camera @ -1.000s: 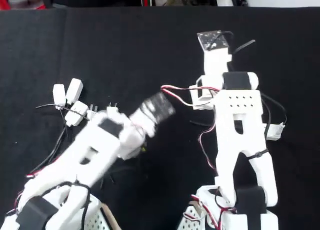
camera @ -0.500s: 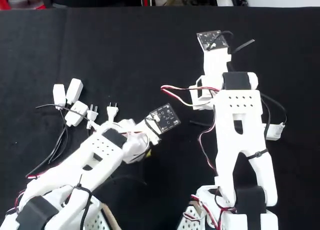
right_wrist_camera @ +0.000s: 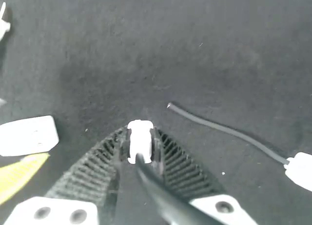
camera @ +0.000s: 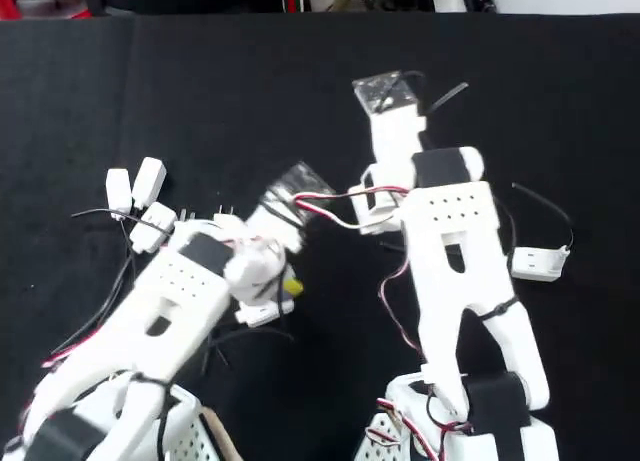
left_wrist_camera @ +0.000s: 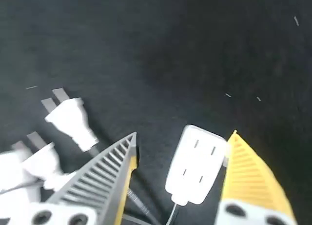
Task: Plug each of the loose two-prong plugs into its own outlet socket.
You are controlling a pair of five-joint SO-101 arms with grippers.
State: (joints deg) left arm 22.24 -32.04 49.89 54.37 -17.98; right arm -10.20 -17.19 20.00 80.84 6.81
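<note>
My left gripper (left_wrist_camera: 184, 136) stands open low over the black table, its grey finger (left_wrist_camera: 105, 171) and yellow finger (left_wrist_camera: 248, 176) on either side of a white outlet socket (left_wrist_camera: 196, 164). Two loose white two-prong plugs (left_wrist_camera: 70, 120) (left_wrist_camera: 36, 161) lie beside it; in the high view they lie at the arm's far side (camera: 185, 219) (camera: 226, 213). My right gripper (right_wrist_camera: 140, 143) is shut on a small white plug (right_wrist_camera: 140, 137), whose dark cord runs back toward the camera. The same socket (right_wrist_camera: 27, 134) and the yellow fingertip (right_wrist_camera: 19, 173) appear off to one side.
A cluster of white sockets (camera: 140, 196) with dark cords lies at the table's left. Another white socket (camera: 535, 264) lies to the right of the right arm, with a thin black cable (right_wrist_camera: 224, 132) across the cloth. The far end of the table is bare black cloth.
The left arm has opened its gripper wider. The right arm has shifted left, uncovering the socket on its right.
</note>
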